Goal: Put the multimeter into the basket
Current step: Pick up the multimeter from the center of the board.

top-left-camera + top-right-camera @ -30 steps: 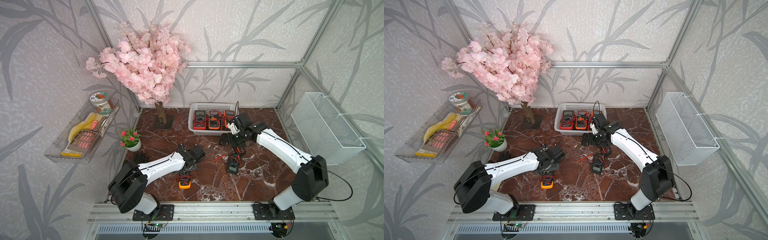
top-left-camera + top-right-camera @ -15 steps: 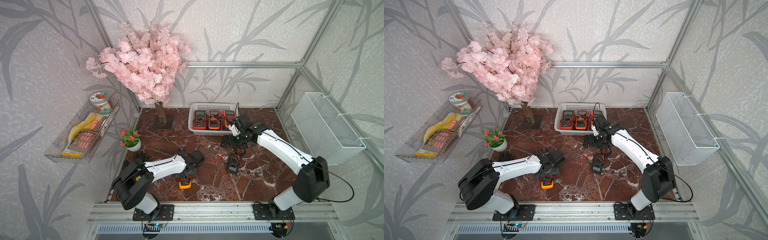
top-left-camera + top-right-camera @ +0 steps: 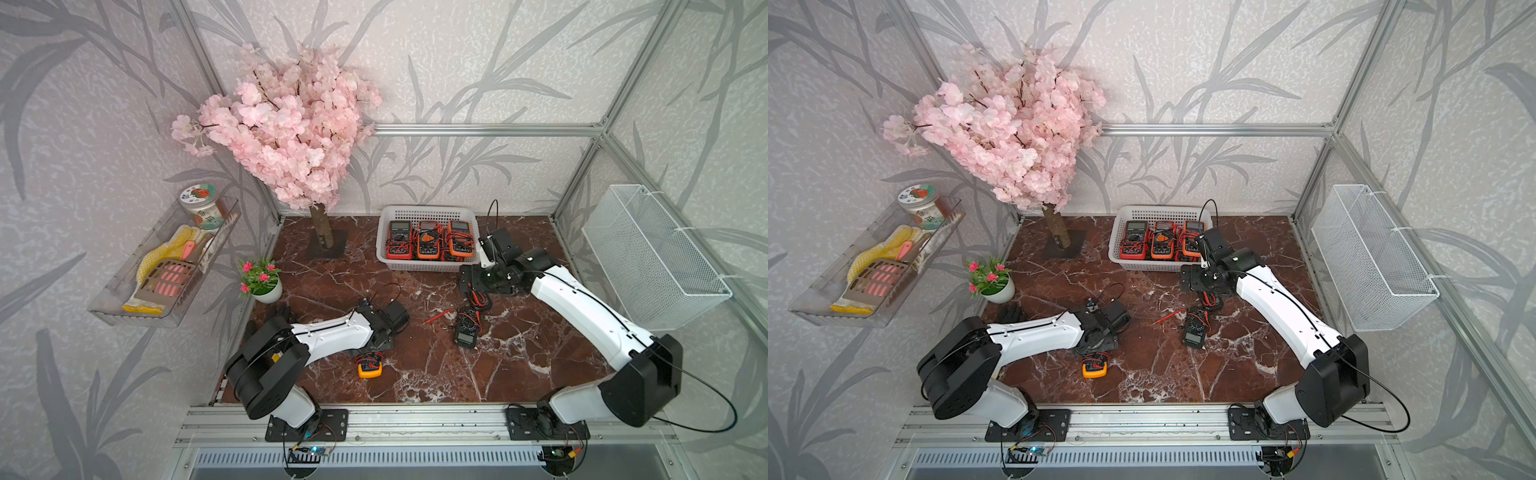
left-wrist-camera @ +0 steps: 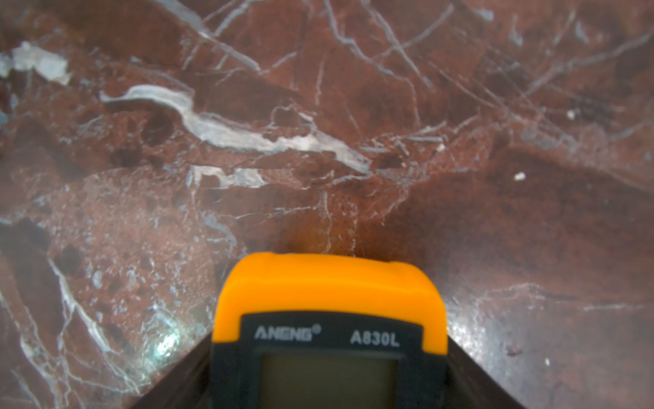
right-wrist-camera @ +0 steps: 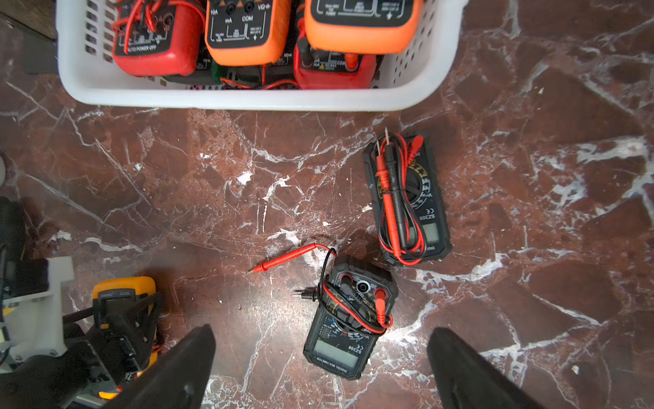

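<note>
Task partly done: several multimeters (image 3: 428, 245) lie in the basket (image 3: 419, 266), and three more are out on the worktop (image 3: 415, 374). The left gripper (image 4: 329, 368) clasps the yellow multimeter (image 4: 329, 283), which rests on the worktop well short of the basket. The right gripper (image 5: 322, 333), spread wide and empty, hovers over two black multimeters (image 5: 348, 318). Its arm and a loose red probe (image 5: 286, 256) lie to the right of the likely path.

i see both arms alike: left arm (image 3: 332, 334) and right arm (image 3: 582, 309) wear glossy white shells dotted with small screws, bulky black joint housings (image 3: 642, 384), a thin black cable (image 3: 590, 296), black base plates (image 3: 306, 424); the right gripper (image 5: 322, 331) has matte black wedge fingers (image 5: 184, 368).
</note>
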{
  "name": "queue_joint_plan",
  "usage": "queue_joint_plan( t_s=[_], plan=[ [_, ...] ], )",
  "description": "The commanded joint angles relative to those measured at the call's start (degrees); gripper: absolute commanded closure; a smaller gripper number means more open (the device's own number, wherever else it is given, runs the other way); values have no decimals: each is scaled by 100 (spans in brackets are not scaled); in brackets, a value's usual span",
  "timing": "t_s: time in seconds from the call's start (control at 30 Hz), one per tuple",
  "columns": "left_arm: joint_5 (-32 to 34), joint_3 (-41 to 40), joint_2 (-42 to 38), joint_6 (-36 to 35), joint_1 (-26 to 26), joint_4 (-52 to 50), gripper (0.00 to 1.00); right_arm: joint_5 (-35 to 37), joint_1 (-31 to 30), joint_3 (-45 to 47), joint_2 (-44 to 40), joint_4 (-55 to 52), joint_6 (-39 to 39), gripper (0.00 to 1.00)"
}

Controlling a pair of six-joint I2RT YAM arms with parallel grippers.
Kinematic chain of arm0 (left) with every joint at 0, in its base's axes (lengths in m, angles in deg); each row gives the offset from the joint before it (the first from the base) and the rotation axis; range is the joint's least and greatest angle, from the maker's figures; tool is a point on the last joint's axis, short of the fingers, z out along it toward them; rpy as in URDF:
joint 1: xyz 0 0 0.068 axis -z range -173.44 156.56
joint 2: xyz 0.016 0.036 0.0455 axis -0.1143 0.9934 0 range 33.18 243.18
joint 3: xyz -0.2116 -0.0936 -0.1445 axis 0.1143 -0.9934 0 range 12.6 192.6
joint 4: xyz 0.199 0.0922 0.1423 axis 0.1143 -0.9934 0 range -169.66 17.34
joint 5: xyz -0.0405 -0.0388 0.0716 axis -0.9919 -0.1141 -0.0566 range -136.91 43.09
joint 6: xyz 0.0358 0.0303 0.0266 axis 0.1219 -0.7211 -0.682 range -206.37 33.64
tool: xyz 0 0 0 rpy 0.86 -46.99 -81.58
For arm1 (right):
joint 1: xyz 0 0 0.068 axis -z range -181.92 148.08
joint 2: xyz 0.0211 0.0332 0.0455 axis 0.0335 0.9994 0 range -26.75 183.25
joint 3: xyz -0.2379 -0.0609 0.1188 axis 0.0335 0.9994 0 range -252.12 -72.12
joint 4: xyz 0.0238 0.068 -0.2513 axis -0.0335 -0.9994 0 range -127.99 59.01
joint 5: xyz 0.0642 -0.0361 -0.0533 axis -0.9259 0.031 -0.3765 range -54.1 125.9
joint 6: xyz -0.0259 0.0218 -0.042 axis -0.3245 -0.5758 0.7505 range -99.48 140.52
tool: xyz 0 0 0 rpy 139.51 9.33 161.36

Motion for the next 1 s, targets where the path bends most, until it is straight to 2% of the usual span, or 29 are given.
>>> queue_joint_plan(
  t_s=[0.0, 0.1, 0.2, 0.3, 0.4, 0.6, 0.73, 0.97],
  plan=[
    [-71, -157, 22, -73, 20, 4, 28, -22, 125, 196, -186, 225, -212, 1],
    [-75, -145, 10, -92, 19, 65, 41, -572, 339, 336, -248, 438, -284, 1],
    [-35, -42, 10, -124, 23, -13, 56, -660, 393, 360, -241, 507, -248, 1],
    [63, 218, -3, -259, 13, -233, 64, -712, 421, 381, -250, 546, -185, 1],
    [326, 658, -25, -375, -1, -614, 67, -852, 457, 451, -281, 648, -218, 1],
    [690, 1686, 104, -1082, -157, -1030, 69, -1410, 583, 564, -215, 927, -373, 1],
    [658, 2471, 371, -1593, -401, -960, 69, -1273, 606, 508, -145, 878, -403, 1],
    [480, 4290, 1344, -2486, -840, -806, 69, -1023, 637, 421, -127, 746, -321, 1]
  ],
)
